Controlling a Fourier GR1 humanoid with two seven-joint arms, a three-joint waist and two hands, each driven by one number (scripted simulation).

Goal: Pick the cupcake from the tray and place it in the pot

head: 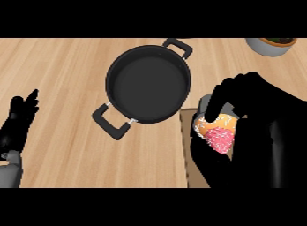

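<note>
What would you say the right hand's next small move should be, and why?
Probably lift a little and carry leftward toward the pot. The right hand is curled round the cupcake over the tray, and the pot, beside it on the left, holds nothing.

Even, bright light; soft faint shadows.

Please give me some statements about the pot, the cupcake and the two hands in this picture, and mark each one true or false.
1. The pot has nothing inside. True.
2. The cupcake already lies in the pot. False: the right hand holds it beside the pot, over the tray.
3. The left hand holds a pot handle. False: it rests open near the left edge.
4. The cupcake has pink frosting. True.
</note>
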